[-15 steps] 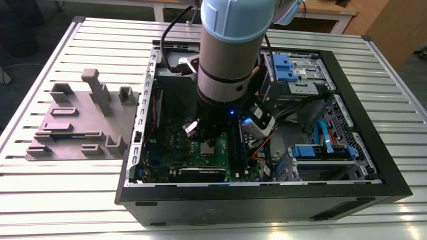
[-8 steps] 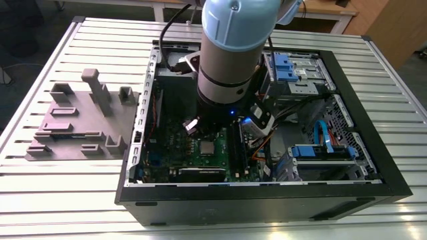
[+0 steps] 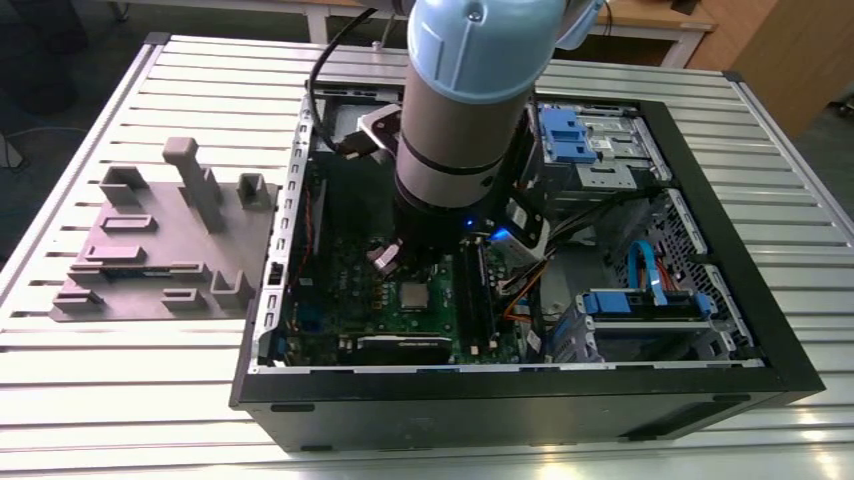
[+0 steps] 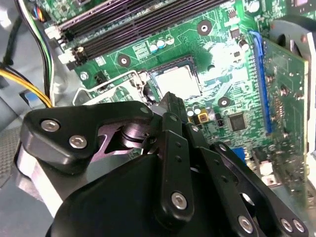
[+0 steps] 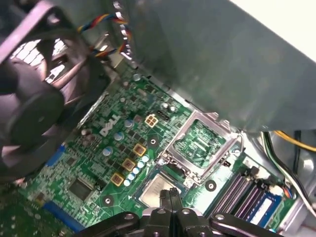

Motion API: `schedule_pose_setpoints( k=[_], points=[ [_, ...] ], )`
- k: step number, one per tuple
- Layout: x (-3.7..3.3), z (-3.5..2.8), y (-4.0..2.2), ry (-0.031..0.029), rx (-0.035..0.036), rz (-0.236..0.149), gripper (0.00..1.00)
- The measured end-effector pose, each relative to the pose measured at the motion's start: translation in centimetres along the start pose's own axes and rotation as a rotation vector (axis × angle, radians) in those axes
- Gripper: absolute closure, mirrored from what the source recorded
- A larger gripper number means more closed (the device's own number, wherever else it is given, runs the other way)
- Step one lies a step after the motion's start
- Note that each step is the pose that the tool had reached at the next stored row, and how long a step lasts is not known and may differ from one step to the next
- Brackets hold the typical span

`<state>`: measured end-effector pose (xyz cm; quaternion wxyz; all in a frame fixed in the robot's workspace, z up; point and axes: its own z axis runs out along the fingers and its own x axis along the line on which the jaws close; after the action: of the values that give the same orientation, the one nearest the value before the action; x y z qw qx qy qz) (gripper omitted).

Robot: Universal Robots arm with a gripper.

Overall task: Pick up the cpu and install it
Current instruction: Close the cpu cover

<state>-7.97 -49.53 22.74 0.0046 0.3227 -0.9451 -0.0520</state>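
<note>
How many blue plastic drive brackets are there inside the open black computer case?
2. One blue plastic drive bracket sits at the far end of the black computer case; the other sits nearer, toward the exterior view's right. The grey robot arm may hide more.

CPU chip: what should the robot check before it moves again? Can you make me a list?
1. The cpu lies flat in its socket: ok, in both wrist views.
2. The socket frame is swung open, off the cpu: ok.
3. The gripper carries nothing: ok, its fingers are shut together and empty.
4. The gripper is clear of the cpu: cannot tell; its tips sit right over the chip's edge.
5. The cables are away from the socket: ok, they run beside the board.
</note>
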Motion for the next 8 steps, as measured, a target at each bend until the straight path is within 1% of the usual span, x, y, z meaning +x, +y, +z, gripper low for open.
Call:
schedule_pose_setpoints(
  k=[3,8],
  points=[
    [-0.32,0.00,-0.23,-0.0003,-0.0020,-0.010,0.89],
    [-1.30,0.00,-0.83,0.0000,-0.0029,-0.013,0.89]
  ],
)
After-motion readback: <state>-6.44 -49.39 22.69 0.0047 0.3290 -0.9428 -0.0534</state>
